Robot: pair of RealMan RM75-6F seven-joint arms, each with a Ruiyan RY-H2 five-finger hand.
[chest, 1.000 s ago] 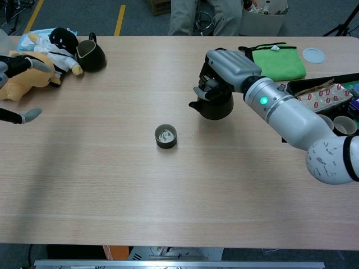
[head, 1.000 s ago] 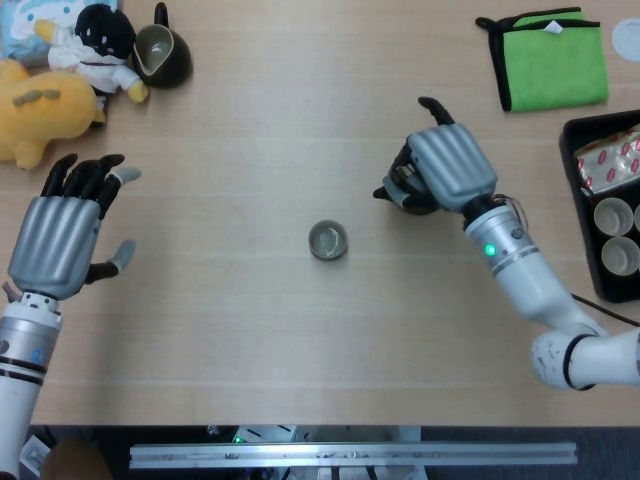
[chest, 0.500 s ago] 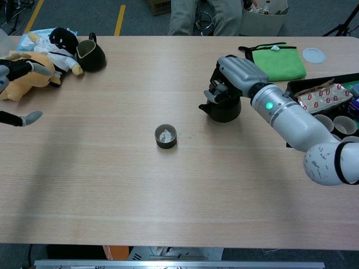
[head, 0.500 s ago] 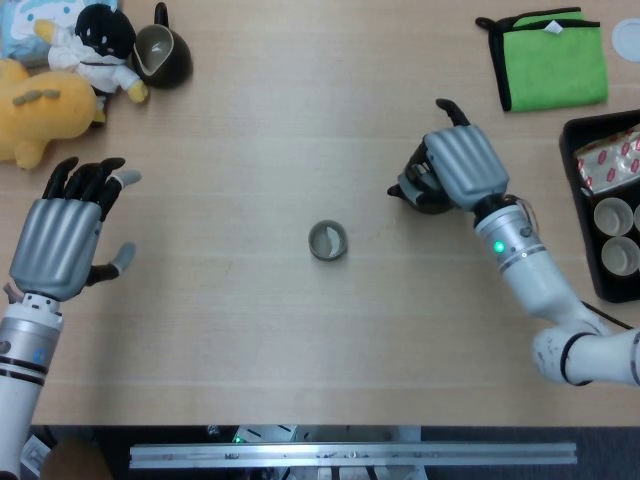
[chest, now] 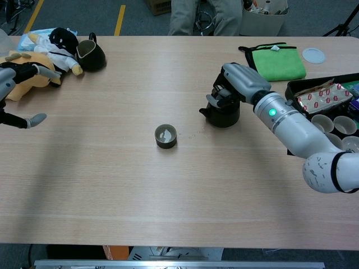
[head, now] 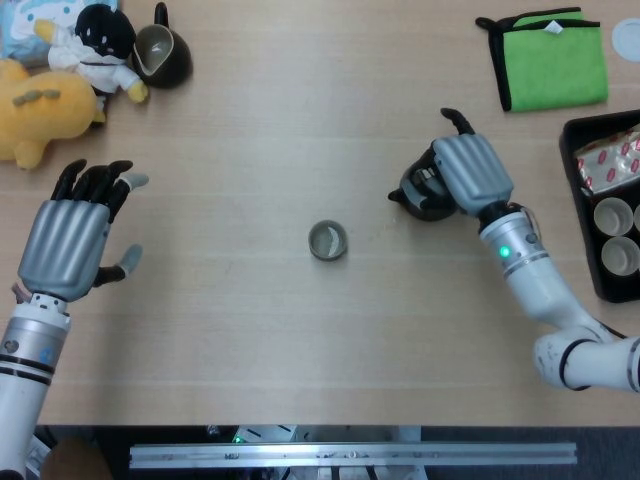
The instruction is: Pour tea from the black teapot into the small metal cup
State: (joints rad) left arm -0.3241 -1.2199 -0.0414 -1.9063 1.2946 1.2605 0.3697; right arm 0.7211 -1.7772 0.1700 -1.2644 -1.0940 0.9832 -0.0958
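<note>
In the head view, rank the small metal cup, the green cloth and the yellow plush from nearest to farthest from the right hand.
From the right hand:
1. Small metal cup, table centre, to its left.
2. Green cloth, back right corner.
3. Yellow plush, far left edge.

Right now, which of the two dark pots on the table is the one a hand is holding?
The black teapot right of the small metal cup; the right hand grips it. The dark pitcher beside the plush toys is untouched.
</note>
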